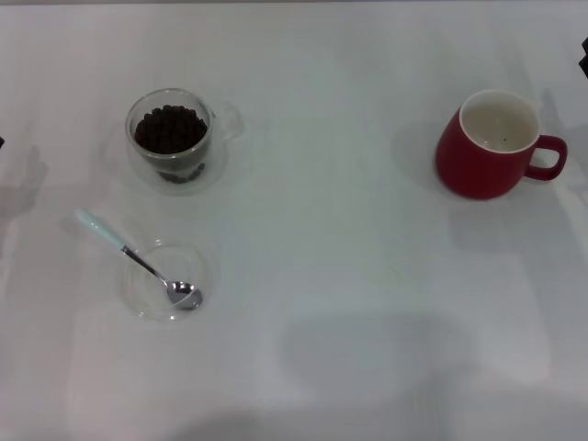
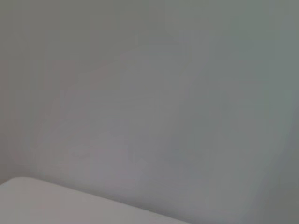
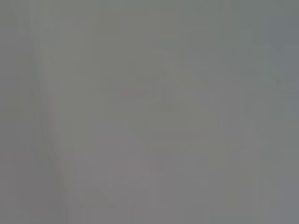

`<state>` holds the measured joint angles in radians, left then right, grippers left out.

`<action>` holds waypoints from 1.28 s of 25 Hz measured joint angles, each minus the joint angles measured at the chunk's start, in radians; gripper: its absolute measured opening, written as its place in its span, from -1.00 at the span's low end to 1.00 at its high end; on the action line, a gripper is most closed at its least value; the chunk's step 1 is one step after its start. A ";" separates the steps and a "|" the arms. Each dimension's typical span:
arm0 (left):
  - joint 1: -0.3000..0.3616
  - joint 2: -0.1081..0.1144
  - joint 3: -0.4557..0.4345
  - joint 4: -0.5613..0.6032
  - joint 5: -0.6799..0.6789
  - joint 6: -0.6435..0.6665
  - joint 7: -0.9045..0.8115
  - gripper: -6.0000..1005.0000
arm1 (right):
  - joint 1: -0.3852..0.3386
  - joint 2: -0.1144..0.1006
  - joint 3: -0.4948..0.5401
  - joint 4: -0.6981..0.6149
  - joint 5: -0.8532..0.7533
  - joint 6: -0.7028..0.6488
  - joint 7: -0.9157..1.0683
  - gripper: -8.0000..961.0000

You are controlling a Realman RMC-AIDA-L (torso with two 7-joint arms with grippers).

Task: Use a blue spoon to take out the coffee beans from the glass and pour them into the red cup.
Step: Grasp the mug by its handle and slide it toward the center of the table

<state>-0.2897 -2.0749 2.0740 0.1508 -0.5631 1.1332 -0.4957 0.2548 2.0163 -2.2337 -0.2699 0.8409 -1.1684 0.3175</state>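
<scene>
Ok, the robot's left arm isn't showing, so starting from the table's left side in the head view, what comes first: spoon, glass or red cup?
1. Spoon, front left; its blue handle reaches furthest left.
2. Glass, back left, only slightly further in.
3. Red cup, far over on the right.

Glass (image 1: 173,138): far left of the table (image 1: 349,276), upright, handle toward the right.
Coffee beans (image 1: 170,129): heaped inside the glass.
Dish (image 1: 169,280): near left, in front of the glass, apart from it.
Spoon (image 1: 138,259): bowl down in the dish, handle leaning over the dish's rim toward the far left.
Cup (image 1: 487,144): far right, well apart from the glass, upright, handle toward the right; possibly a speck or two inside.
</scene>
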 joint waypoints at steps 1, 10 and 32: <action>0.001 0.000 0.000 0.000 0.003 0.000 0.000 0.77 | -0.001 0.000 -0.001 0.001 -0.001 0.000 0.000 0.72; 0.009 0.001 0.002 -0.001 0.006 0.001 -0.001 0.77 | -0.038 -0.004 -0.055 0.008 -0.004 -0.010 0.000 0.67; -0.038 -0.001 -0.004 0.000 0.006 -0.020 -0.006 0.77 | -0.181 0.003 -0.271 0.077 -0.043 -0.121 0.106 0.55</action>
<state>-0.3280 -2.0754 2.0700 0.1504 -0.5568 1.1130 -0.5015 0.0735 2.0196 -2.5050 -0.1928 0.7974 -1.2891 0.4233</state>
